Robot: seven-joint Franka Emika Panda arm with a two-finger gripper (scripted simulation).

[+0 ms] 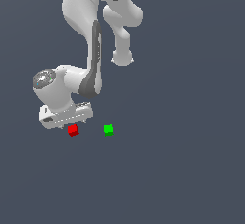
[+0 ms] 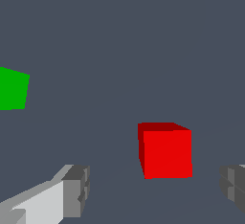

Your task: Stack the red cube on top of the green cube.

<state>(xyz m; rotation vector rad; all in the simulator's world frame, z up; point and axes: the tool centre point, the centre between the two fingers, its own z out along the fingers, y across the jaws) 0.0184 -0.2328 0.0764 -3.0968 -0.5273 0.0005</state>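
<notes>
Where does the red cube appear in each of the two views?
Exterior view: the red cube lies just below the tool, toward the exterior view's left of the green cube.
Wrist view: the red cube sits beyond the two open fingertips.
Shared landmark: the green cube.

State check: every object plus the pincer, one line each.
Tiny bright red plain cube: on the surface, not gripped, lying below the open fingers, touching neither.
Tiny bright green plain cube: on the surface, apart from the red cube, nothing stacked on it.
Pincer: open, above the red cube.
</notes>
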